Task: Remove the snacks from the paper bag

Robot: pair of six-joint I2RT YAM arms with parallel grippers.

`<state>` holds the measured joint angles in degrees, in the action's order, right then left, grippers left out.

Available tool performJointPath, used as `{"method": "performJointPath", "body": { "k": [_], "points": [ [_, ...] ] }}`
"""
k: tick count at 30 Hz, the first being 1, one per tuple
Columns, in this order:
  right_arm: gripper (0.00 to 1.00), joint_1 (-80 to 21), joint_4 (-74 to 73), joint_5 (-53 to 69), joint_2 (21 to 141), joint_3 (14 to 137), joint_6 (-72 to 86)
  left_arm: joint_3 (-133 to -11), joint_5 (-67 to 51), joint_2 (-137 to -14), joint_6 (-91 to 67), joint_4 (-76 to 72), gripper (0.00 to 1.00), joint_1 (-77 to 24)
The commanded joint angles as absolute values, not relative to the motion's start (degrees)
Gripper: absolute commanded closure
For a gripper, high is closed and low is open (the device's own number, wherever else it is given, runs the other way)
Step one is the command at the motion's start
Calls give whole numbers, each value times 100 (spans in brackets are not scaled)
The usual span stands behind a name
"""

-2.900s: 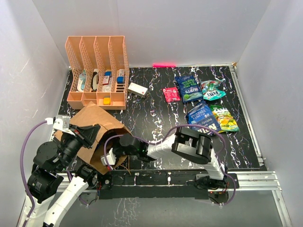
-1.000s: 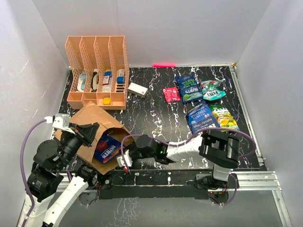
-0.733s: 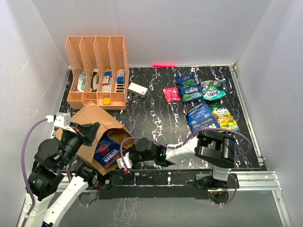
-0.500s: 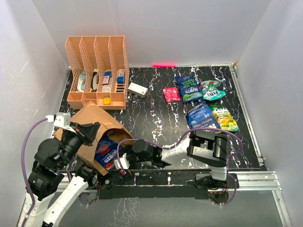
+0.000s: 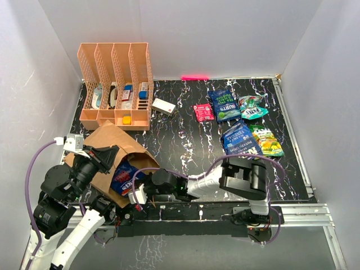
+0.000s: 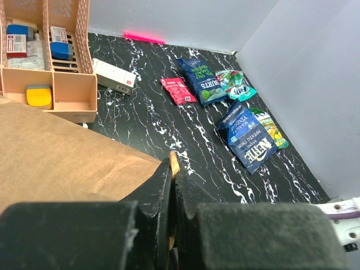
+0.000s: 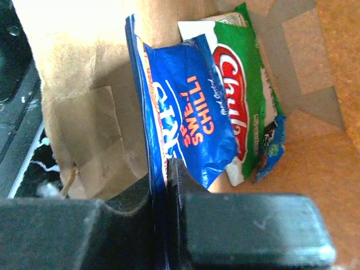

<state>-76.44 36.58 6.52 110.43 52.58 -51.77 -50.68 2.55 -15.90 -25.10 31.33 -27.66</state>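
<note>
Five snacks lie on the worktop [image 5: 185, 135], well off to the far right of your right gripper [image 5: 134, 191]: a pink-red packet [image 5: 203, 112], a dark blue Burts bag [image 5: 224, 105], a teal bag [image 5: 252, 107], a dark blue Kettle bag [image 5: 241, 139] and a green-yellow bag [image 5: 266, 140]. From above, that gripper sits at the mouth of the paper bag [image 5: 121, 143], which lies on its side, with a blue chilli bag [image 5: 125, 176] just beyond its tips. Your left gripper [image 5: 111, 154] pinches the paper bag's upper rim

On your left wrist view, the left gripper [image 6: 171, 169] is squeezed to a sliver on the brown paper edge, and the bag's side spreads to its left

On your right wrist view, the right gripper [image 7: 166, 169] is clamped on the blue chilli bag's [image 7: 185, 129] edge. A green bag [image 7: 247, 107] lies behind it to the right, both inside the paper bag
</note>
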Motion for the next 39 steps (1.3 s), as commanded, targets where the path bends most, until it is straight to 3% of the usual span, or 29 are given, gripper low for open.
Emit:
{"method": "performJointPath", "body": {
  "k": [1,11,16,19,22,33,39],
  "points": [
    [92,-7703,3875,427,9826,4938,-4735,-5169,323,-1538,-2456,2923,100,-2784],
    [92,-7706,1563,451,6447,4284,-2567,-5015,468,-1647,-2399,2826,100,-2786],
    [92,-7708,750,-1483,5307,4202,-1497,-4986,496,-1717,-2417,2820,100,-2786],
    [92,-7658,520,-3218,5107,4261,-810,-4976,494,-1755,-2421,2821,100,-2786],
    [92,-7344,262,-3824,5192,4294,-704,-4969,489,-1779,-2441,2804,100,-2786],
    [92,-4137,-257,-1868,5759,4715,1276,-5012,446,-1797,-2524,2839,100,-2786],
    [92,-3090,11,-1493,6235,4961,2583,-5003,412,-1793,-2558,2826,100,-2785]
  ]
}}
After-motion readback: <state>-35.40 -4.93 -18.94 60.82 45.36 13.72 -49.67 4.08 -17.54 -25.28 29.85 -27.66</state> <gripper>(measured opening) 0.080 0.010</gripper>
